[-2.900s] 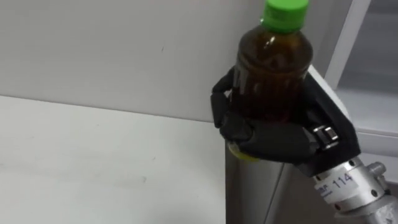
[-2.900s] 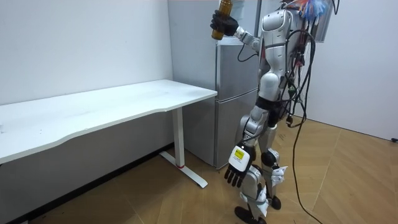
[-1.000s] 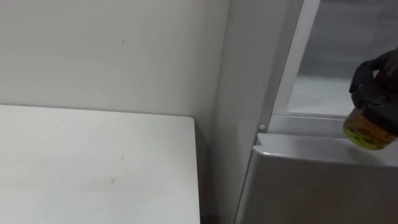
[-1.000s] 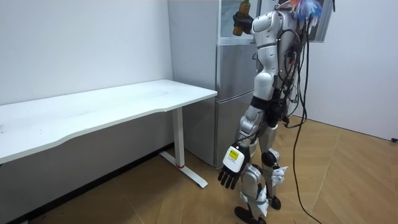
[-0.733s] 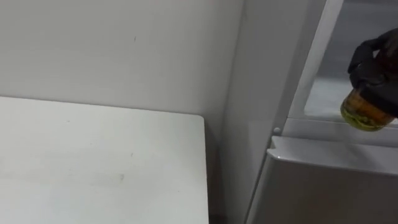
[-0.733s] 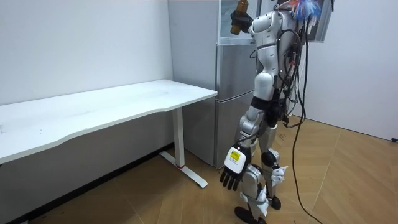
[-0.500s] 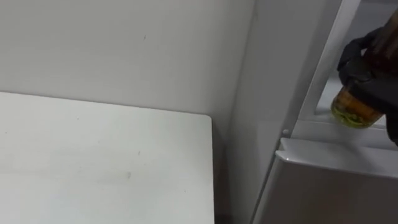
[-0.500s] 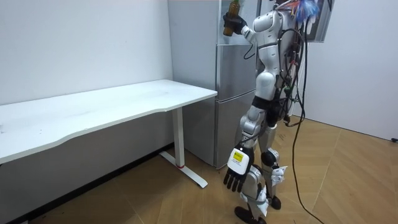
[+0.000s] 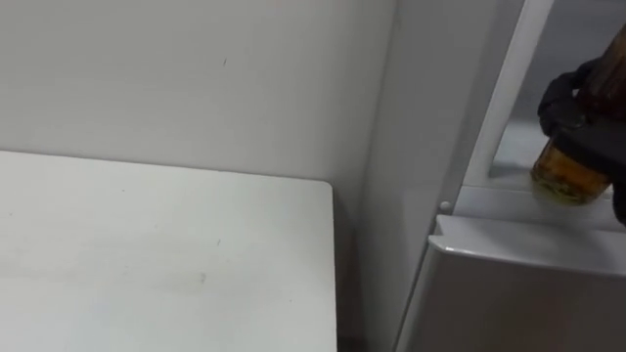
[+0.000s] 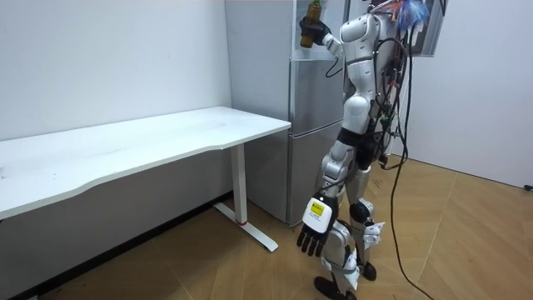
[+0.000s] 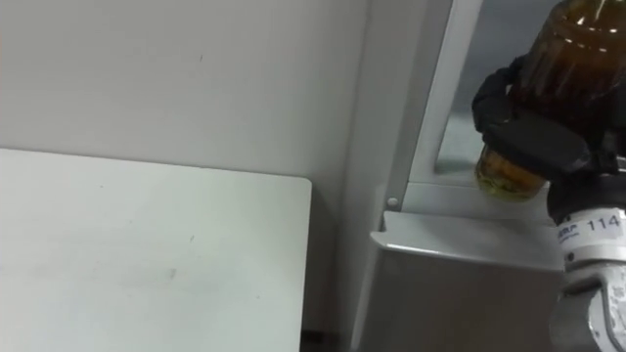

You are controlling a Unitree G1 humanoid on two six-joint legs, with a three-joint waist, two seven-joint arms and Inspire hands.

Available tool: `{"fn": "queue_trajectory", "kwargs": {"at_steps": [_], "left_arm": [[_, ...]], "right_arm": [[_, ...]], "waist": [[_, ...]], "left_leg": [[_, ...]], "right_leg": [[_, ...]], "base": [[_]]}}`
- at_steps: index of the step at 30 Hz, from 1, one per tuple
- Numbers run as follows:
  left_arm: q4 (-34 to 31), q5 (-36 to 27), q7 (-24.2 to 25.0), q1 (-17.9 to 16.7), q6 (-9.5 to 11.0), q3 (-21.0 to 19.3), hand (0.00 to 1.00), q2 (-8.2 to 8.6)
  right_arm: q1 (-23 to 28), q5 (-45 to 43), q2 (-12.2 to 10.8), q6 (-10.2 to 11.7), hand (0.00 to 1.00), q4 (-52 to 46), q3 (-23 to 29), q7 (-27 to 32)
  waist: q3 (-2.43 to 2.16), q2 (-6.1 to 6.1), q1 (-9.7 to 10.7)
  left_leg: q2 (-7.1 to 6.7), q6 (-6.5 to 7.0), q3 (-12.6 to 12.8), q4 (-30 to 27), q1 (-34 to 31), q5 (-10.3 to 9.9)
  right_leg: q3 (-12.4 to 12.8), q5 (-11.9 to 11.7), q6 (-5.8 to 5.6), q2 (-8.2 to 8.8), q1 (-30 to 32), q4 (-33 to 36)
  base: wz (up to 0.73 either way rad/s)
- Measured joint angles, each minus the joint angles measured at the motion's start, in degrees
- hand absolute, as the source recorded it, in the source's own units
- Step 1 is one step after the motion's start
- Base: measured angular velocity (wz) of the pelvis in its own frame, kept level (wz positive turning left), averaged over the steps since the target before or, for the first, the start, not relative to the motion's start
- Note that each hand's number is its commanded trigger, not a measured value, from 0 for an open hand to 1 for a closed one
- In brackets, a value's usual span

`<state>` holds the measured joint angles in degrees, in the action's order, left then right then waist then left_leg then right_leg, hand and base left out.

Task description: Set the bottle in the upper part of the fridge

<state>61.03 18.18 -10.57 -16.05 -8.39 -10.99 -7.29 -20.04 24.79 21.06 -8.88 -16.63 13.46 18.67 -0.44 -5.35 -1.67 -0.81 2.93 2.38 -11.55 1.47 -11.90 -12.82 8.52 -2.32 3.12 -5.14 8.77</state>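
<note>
Right eye view: right hand (image 11: 533, 137) wrapped round the brown bottle (image 11: 587, 49) at the upper fridge (image 11: 442, 108).

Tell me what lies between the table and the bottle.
Between table and bottle: the fridge's side wall and white frame, in the right eye view.

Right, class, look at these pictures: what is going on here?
A humanoid robot stands at a grey fridge beside a white table. Its right hand is curled round a bottle of brown drink, held upright at the open upper compartment, its base just over the ledge there and not yet set down. The left hand hangs open by its leg.
</note>
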Motion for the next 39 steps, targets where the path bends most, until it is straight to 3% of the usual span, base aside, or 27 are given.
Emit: {"fn": "queue_trajectory", "kwargs": {"at_steps": [2, 5, 12, 15, 19, 24, 27, 34, 39], "left_arm": [[-1.2, 0.0, 0.0, -0.3, -0.1, 0.0, 0.0, 0.04], [-1.5, 0.0, 0.0, -0.4, -0.5, 0.0, 0.0, 0.08], [-2.3, 0.7, 0.0, -0.3, -1.2, -0.1, 0.0, -0.06], [-3.2, 1.2, 0.0, -0.3, -1.2, -0.1, 0.0, -0.1], [-3.4, 1.9, 0.0, -0.3, -1.2, -0.2, 0.0, -0.13], [-3.7, 2.2, 0.0, -0.3, -1.2, -0.2, 0.0, -0.39], [-3.7, 2.3, 0.0, -0.2, -1.2, -0.2, 0.0, -0.47], [-5.0, 2.7, -0.2, -0.4, -2.0, -0.2, 0.0, -0.59], [-6.0, 2.6, -0.2, -0.5, -3.1, -0.1, 0.0, -0.92]], "right_arm": [[-0.6, 1.4, 1.4, 0.0, 1.0, 2.0, 0.0, 0.1], [-0.9, 1.9, 1.8, -0.8, 1.0, 3.2, 0.0, 0.7], [-6.7, 2.5, 2.1, -1.6, 1.0, 8.2, 0.1, 2.4], [-7.6, 2.6, 3.5, -1.6, 1.0, 9.2, 0.1, 2.6], [-8.3, 2.6, 3.8, -1.6, 1.0, 10.5, 0.1, 2.4], [-11.3, 5.1, 4.9, -1.5, 1.0, 17.9, -0.6, 2.5], [-12.5, 8.5, 6.7, -1.5, 1.0, 20.7, -1.0, 1.7], [-15.1, 13.2, 7.1, -1.2, 1.0, 28.1, -1.3, -0.1], [-16.8, 14.6, 7.8, -1.2, 1.0, 31.9, -1.9, -2.9]], "waist": [[0.27, -0.53, -0.2], [0.21, -1.02, -0.2], [0.19, -1.04, -0.1], [0.18, -1.05, -0.2], [0.18, -1.05, -0.4], [0.16, -1.27, -0.4], [0.13, -1.64, -0.4], [0.28, -3.29, -0.4], [0.26, -3.34, -0.4]], "left_leg": [[-0.02, -0.01, -0.1, 0.0, 0.0, 0.0], [-0.02, -0.02, -0.2, 0.0, -0.1, 0.0], [-0.07, -0.03, -0.5, -0.2, -0.7, 0.0], [-0.07, -0.09, -1.0, -0.3, -0.9, 0.1], [-0.08, -0.1, -1.2, -0.3, -0.9, 0.1], [-0.15, -0.08, -1.2, -0.3, -0.9, 0.1], [-0.1, -0.09, -1.3, -0.3, -0.8, 0.1], [-0.1, -0.14, -1.6, -0.9, -0.9, 0.1], [-0.11, -0.15, -1.9, -0.7, -0.8, 0.1]], "right_leg": [[-0.1, 0.0, 0.0, 0.0, -0.1, 0.0], [-0.1, 0.0, 0.0, 0.0, 0.0, 0.0], [-1.0, 0.0, 0.0, 0.03, 0.3, 0.0], [-1.5, 0.0, 0.0, 0.02, 0.2, 0.0], [-1.5, 0.0, -0.01, -0.02, 0.4, 0.0], [-1.5, 0.0, -0.01, 0.02, 0.3, 0.0], [-1.5, 0.0, 0.0, 0.0, 0.3, 0.0], [-1.5, 0.0, 0.0, 0.01, -0.3, -0.1], [-1.6, 0.0, 0.01, 0.0, -0.5, -0.1]], "base": [[0.0], [0.0], [0.03], [0.11], [0.04], [0.01], [0.0], [0.0], [0.01]]}}
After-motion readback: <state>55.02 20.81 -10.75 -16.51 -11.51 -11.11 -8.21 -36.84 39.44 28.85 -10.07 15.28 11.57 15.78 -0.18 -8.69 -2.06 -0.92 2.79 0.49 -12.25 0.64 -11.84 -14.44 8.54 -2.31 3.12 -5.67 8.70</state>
